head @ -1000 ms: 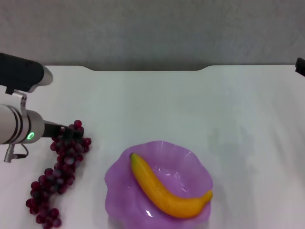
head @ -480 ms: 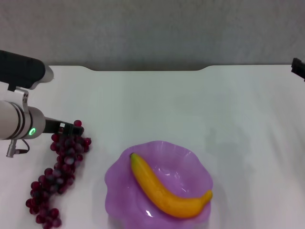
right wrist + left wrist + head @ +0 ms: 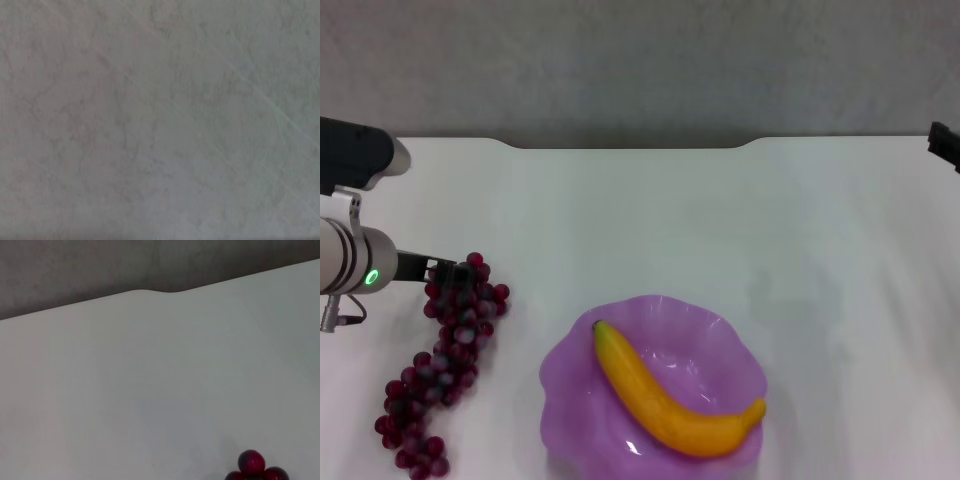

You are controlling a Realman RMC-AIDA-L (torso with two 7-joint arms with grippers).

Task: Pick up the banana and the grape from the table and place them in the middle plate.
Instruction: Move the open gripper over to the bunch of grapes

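Since earlier: left gripper (image 3: 445, 268) retreated leftward, at grape (image 3: 445, 350) bunch's far end; fingers still open. Banana (image 3: 665, 395) inside middle plate (image 3: 570, 375). Risk: loose bunch dangles, slips.

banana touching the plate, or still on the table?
Touching. Head view shows the banana lying inside the middle plate, resting across its shallow centre, off the table.

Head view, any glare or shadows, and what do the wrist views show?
Head view: even light, a small bright glint on the middle plate below the banana, faint shadow patches on the table. Left wrist view: mostly bare table, the grape cut off at the edge. Right wrist view: only mottled grey surface.
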